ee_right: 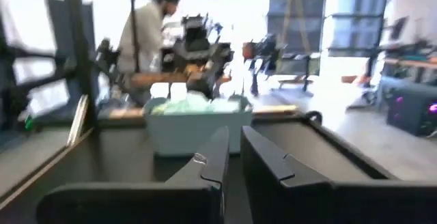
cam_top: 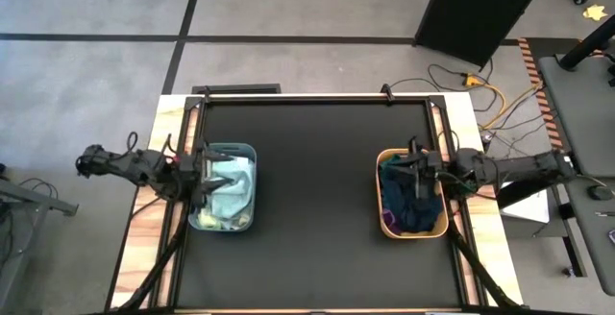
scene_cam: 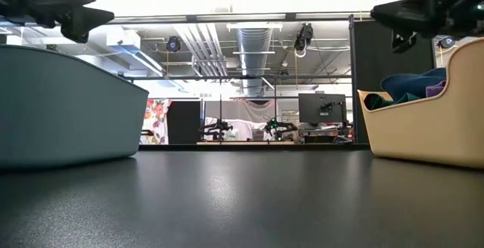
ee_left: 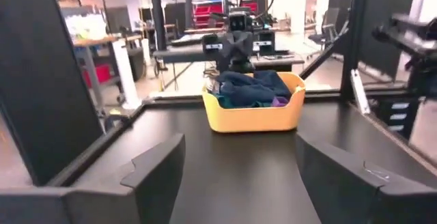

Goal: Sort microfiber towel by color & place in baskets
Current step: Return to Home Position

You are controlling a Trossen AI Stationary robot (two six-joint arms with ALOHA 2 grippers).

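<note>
The grey-blue basket [cam_top: 223, 188] sits on the table's left side, holding pale yellow-green and light blue-grey towels [cam_top: 227, 185]. The orange-tan basket [cam_top: 411, 196] sits on the right side, with navy, dark teal and purple towels [ee_left: 249, 87] heaped inside. My left gripper [ee_left: 239, 176] hovers wide open over the left edge of the grey-blue basket and holds nothing. My right gripper [ee_right: 233, 156] hovers over the far part of the orange-tan basket. Its fingers are almost together and nothing is between them.
Black table top [cam_top: 317, 209] lies bare between the two baskets. Metal frame rails run along the table's left and right edges. A person [ee_right: 147, 36] stands in the room beyond the table in the right wrist view. Cables lie on the floor past the far right corner.
</note>
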